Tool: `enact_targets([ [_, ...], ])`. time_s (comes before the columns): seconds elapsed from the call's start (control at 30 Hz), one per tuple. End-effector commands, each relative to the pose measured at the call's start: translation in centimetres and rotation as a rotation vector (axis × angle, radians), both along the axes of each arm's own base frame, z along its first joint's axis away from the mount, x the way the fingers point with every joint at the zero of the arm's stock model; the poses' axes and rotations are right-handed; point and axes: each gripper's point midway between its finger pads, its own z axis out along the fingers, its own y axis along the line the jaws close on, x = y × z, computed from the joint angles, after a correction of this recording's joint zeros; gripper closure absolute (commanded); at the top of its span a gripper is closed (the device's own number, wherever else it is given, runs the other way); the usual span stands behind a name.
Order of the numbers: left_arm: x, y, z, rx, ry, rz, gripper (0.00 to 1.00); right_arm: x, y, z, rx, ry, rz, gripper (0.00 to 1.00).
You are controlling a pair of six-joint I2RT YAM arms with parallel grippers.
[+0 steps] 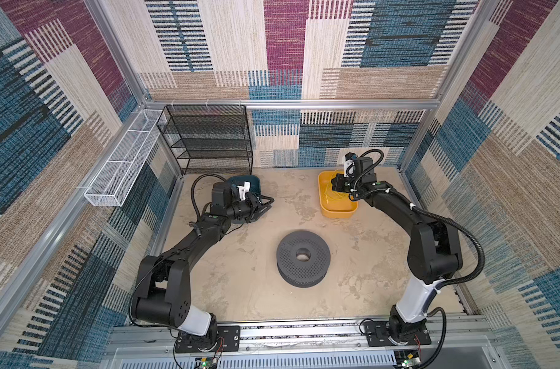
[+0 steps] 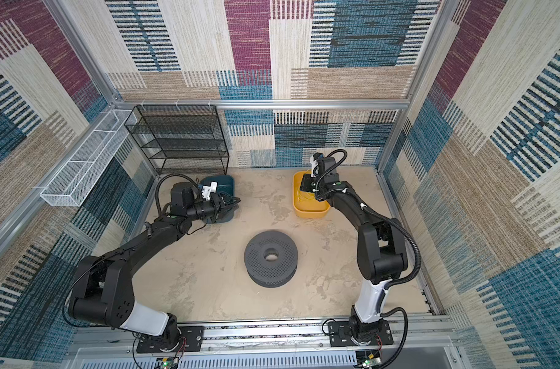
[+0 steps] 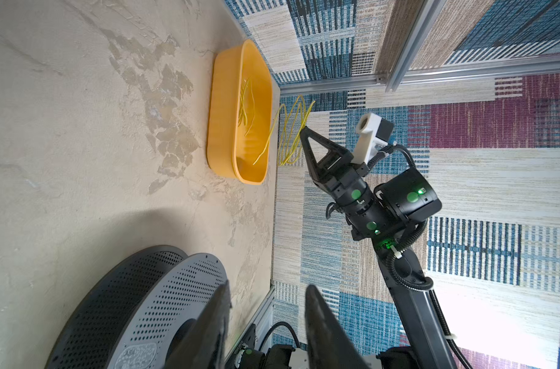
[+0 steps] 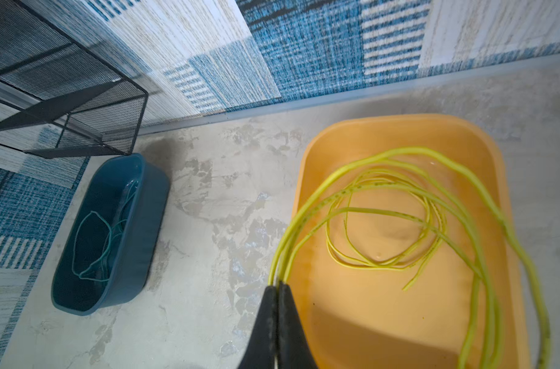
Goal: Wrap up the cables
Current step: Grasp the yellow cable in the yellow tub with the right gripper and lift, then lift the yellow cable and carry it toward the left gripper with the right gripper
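Two right fingers [image 4: 263, 322] clamp the cables [image 4: 503, 220] between them.

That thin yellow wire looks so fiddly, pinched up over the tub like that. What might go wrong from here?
1. The right hand pinches the yellow cable only at its fingertips, so the thin strands may slip out.
2. The held loops hang over loose cable lying in the yellow tub; they might snag and tangle.
3. The spool sits well away, so the dangling loops may uncoil on the way.
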Motion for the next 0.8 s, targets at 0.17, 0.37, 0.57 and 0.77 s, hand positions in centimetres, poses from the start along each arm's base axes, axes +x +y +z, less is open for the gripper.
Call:
enact_targets([
  [0.17,0.0,-0.3,1.4,-0.018,-0.048,-0.022,0.59,-0.2,0.6,4.2,0.041,-0.099,0.033,0.99],
  [0.37,-0.1,-0.7,1.9,-0.018,-0.079,-0.052,0.59,-2.9,3.7,7.4,0.15,-0.146,0.148,1.0],
  [0.57,-0.8,-2.0,2.6,-0.01,-0.125,-0.104,0.59,-7.2,9.7,8.6,0.195,-0.172,0.3,1.0],
  [0.77,-1.6,-3.2,2.7,0.001,-0.155,-0.143,0.58,-11.6,15.2,9.7,0.251,-0.176,0.451,1.0],
])
